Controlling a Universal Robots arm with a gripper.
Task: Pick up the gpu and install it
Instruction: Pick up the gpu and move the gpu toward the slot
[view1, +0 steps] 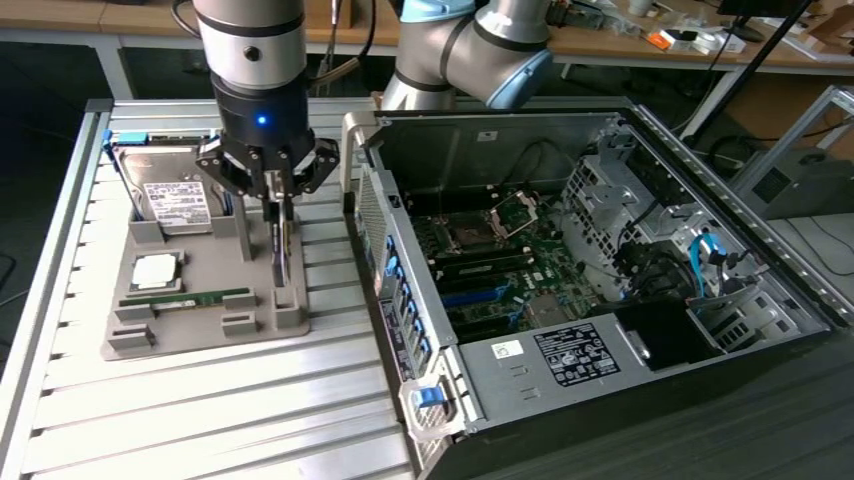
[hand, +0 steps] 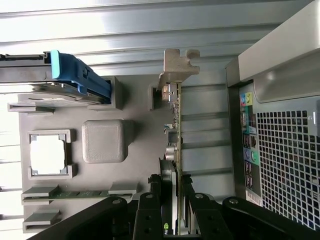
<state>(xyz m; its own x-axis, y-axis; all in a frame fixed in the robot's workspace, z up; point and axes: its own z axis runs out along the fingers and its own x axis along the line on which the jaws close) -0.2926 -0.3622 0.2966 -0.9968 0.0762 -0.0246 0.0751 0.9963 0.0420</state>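
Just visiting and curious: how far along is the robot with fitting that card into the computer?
Early on. Done: the fingers are closed on both sides of the graphics card. In hand: that card hangs on edge from the fingers, lifted just above the gray tray. Left: it is not yet in the open computer.

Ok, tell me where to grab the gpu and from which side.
I already hold the gpu by its upper long edge, straight down from above. It hangs on edge in the gripper above the gray holder, clamped across its thickness, away from the metal bracket.
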